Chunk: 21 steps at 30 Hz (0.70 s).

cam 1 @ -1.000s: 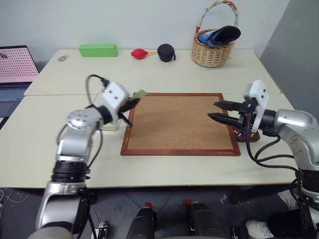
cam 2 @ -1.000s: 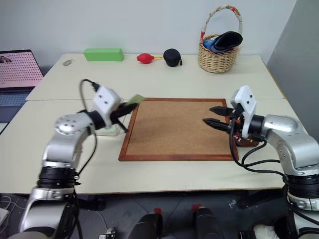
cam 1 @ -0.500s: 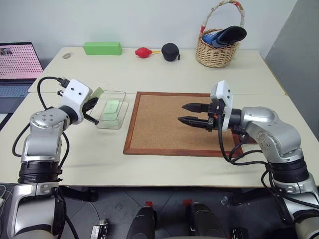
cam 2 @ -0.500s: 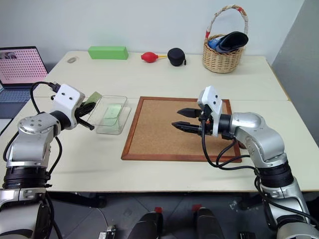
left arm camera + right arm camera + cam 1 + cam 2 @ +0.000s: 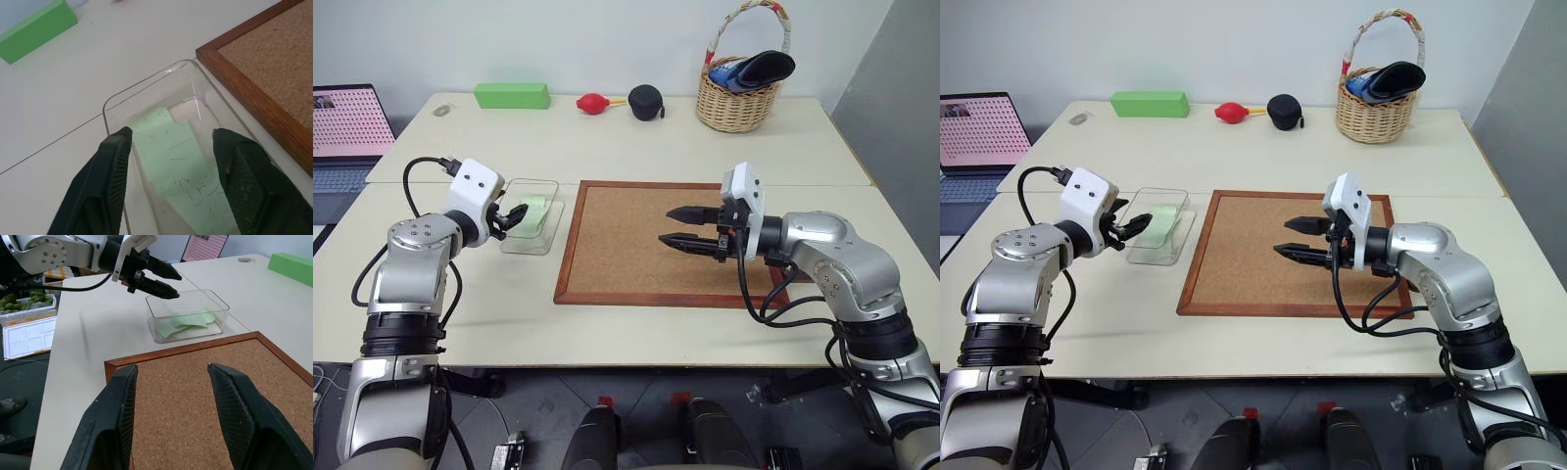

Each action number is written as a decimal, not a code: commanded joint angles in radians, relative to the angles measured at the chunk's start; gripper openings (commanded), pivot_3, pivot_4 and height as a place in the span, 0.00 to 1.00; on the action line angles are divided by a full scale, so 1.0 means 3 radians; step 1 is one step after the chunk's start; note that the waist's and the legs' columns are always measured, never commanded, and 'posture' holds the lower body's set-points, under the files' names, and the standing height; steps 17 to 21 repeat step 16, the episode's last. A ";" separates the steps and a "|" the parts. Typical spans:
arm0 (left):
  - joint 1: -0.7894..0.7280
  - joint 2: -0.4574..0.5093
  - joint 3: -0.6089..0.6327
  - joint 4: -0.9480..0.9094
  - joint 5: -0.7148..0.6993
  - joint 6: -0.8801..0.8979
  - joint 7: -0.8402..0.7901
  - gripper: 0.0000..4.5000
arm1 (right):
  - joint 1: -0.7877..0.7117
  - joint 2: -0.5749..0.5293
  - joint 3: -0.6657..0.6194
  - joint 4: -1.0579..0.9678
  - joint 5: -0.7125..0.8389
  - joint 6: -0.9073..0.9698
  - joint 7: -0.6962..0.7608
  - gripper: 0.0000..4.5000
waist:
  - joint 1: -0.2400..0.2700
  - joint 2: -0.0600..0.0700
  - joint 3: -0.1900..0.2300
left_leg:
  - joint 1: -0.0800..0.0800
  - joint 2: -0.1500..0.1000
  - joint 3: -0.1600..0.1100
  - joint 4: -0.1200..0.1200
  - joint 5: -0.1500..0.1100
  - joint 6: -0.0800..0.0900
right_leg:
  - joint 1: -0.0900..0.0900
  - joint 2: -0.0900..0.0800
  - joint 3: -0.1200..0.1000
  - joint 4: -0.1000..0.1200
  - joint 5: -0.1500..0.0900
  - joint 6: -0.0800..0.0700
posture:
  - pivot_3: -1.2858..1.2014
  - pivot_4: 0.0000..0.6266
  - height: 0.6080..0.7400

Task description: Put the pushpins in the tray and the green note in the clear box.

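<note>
Pale table [image 5: 636,338] (grey wall behind) bears corkboard [image 5: 656,240], clear box [image 5: 530,217].

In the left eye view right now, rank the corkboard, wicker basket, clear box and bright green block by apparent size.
1. corkboard
2. wicker basket
3. clear box
4. green block
</note>
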 commanded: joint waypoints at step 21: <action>0.1003 -0.0601 -0.0222 -0.1620 -0.0558 -0.0331 -0.0128 0.77 | 0.1283 0.0120 -0.0546 -0.0328 -0.0478 -0.0814 -0.0854 0.54 | -0.0003 -0.0001 -0.0001 | 0.0014 0.0002 0.0009 0.0000 0.0000 0.0000 | 0.0008 0.0001 0.0006 0.0004 0.0000 -0.0002 | 0.52 0.24 1.00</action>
